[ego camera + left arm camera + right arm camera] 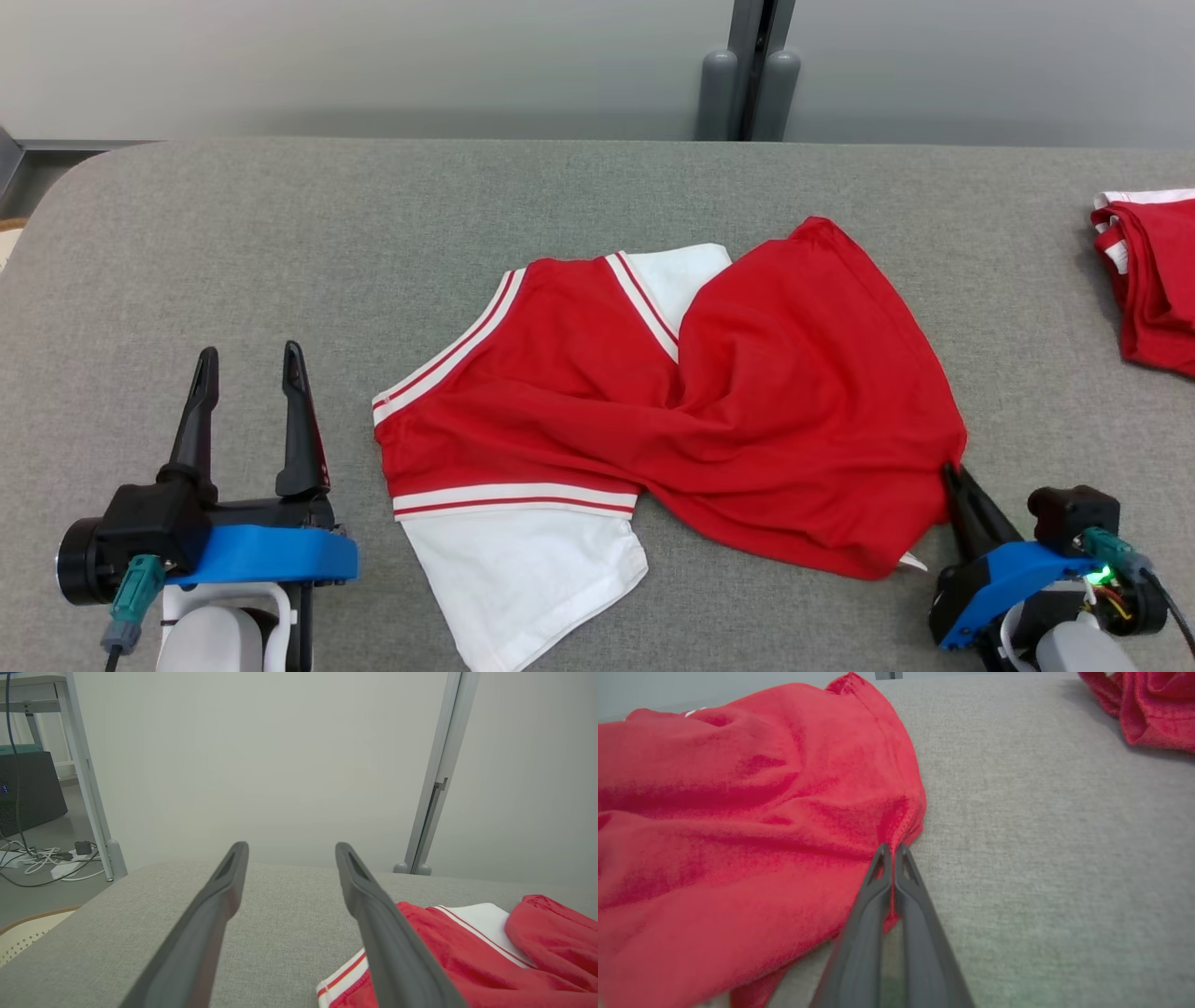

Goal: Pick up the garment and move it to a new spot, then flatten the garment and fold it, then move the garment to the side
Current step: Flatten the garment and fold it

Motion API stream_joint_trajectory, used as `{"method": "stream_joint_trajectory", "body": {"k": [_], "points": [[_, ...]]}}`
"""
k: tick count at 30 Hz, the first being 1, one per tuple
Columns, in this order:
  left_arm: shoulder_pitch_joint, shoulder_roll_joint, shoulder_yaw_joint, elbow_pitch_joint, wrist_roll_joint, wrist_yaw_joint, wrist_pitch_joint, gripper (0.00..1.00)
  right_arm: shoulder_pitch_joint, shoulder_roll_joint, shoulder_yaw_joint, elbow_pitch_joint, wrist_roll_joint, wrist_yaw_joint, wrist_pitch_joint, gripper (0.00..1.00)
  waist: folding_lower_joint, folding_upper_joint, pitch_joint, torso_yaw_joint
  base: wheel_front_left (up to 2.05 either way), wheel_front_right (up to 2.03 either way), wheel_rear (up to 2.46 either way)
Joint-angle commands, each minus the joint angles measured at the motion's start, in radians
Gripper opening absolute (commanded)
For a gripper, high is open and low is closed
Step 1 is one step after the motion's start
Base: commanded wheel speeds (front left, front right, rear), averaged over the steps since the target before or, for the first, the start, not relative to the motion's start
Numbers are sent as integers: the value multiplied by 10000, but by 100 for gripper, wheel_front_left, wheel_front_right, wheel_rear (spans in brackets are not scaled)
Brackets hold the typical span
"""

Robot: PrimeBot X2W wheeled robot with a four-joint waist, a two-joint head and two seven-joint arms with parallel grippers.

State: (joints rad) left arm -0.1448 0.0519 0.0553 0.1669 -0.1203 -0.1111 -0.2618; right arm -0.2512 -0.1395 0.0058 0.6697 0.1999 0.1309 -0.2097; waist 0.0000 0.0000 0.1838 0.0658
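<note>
We have the garment (672, 401) lying crumpled on the table (280, 233), between our two grippers. It's a red knit top with white sleeves and red-and-white striped trim, soft and thin. It's twisted through the middle, so the red body bunches into diagonal folds and one white sleeve sticks out toward the grippers' side. Not flat yet, so we judge this as the flattening step.

The right gripper (890, 847) is pinched closed on the garment's red hem corner, the corner nearest that arm. In the right wrist view a sliver of red shows between the two dark fingers, and the cloth puckers right at the tips. A corner grab makes sense to us: the fabric is limp and will likely hang and drag from that one point when lifted.

The left gripper (250, 353) has its jaws wide apart and holds nothing. It sits well above the table, with the garment's striped edge just to its right, not touching. We guess it's parked ready for a second grab.

The table is a gray woven surface, slightly rough, with a rounded corner. Another red cloth (1153, 280) with white trim sits bundled off to the right of the right gripper, well apart from our garment. Beyond the fingertips are a plain pale wall and a gray post (747, 84).
</note>
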Motion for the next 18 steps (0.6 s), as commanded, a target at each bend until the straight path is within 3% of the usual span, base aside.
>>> {"method": "stream_joint_trajectory", "body": {"k": [1, 12, 18], "points": [[-6, -18, 28, 19, -3, -19, -40, 100, -228, -178, -45, -53, 27, -2, -128, 0, 0, 0, -15, -27, 0, 0, 0], [-8, -19, -135, 87, -95, 50, -40, 100, -420, -614, -271, -1798, 405, -2, -1, 0, 0, 0, -121, -87, 0, 0, 0], [-42, -20, -226, 55, -188, 130, -40, 100, -515, -352, 165, -2719, 585, -1, 461, 0, 0, 0, -85, 3, 0, 0, 0]]}}
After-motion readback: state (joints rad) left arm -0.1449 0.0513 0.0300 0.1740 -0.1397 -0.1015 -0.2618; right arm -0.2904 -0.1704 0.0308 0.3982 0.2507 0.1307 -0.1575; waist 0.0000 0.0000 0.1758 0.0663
